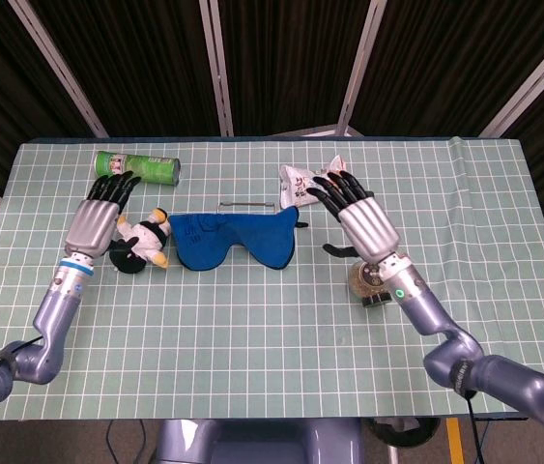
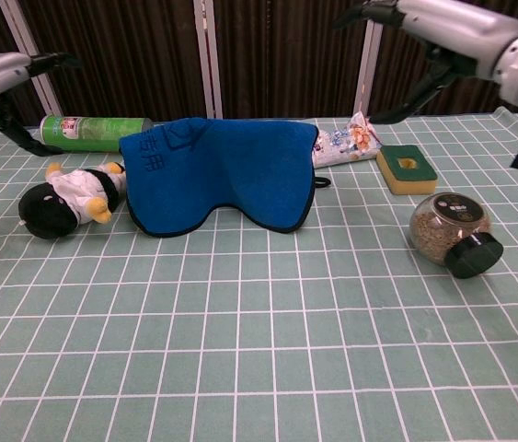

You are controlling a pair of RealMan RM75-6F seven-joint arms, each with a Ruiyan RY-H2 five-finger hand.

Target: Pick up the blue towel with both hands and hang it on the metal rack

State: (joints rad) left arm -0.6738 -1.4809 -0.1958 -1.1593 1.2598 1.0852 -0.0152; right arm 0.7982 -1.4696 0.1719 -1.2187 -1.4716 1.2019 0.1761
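While both hands float above the worktop (image 1: 252, 367) with nothing in them, the blue towel (image 1: 236, 240) hangs between them over the metal rack (image 1: 248, 204). Closest to the robot on the right side is a glass jar (image 2: 450, 233) lying on its side with a black lid. A little further back is the towel, draped down like a curtain so its bottom edge meets the cloth. The left hand (image 1: 99, 213) is off to the left of the towel, fingers spread wide and apart from it. The right hand (image 1: 358, 214) is off to the right, fingers spread too, also not touching the towel. A toy penguin (image 1: 138, 242) lies just beside the towel's left edge. A green sponge (image 2: 406, 168) sits to the right, and behind the towel lies a white snack bag (image 2: 346, 142). Furthest back is a green can (image 1: 138, 166) on its side.

From the head view, a thin bar of the rack shows behind the towel. From the chest view the towel hides the rack, but the sponge shows clearly, and the left hand shows partly and the right hand almost whole at the top corners.
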